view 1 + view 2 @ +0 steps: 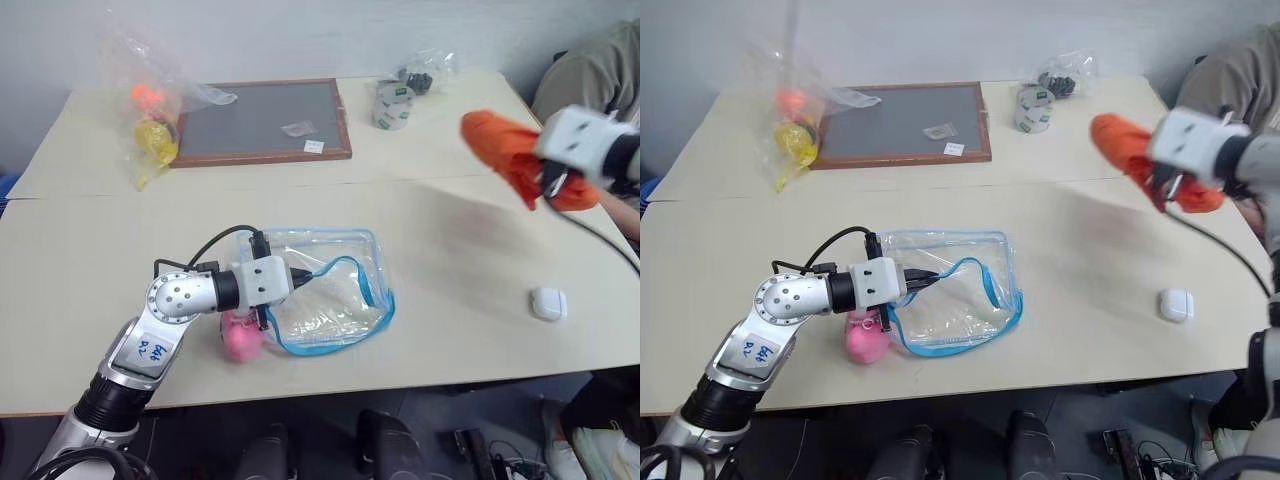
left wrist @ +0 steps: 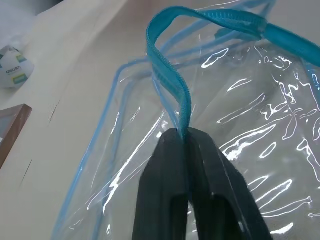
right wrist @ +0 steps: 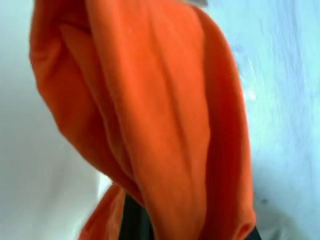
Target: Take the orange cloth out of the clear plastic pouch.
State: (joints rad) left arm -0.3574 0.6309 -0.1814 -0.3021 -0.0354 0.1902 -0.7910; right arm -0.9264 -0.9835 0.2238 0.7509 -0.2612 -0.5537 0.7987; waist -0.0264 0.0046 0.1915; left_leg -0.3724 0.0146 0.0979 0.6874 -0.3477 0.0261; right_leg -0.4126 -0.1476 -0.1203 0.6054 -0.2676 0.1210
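glossy clear plastic pouch [image 1: 330,295] — soft matt orange cloth [image 1: 505,150]

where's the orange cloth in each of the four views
Left eye view: orange cloth at far right, in the air, in the right gripper.
Right eye view: same, far right, above the table.
Left wrist view: not in it.
Right wrist view: hangs across the middle.
Shared landmark: the clear plastic pouch, which lies flat and empty.

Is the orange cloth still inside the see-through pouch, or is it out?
Out. The orange cloth hangs in the right claw, up above the table and well apart from the clear plastic pouch, which looks empty.
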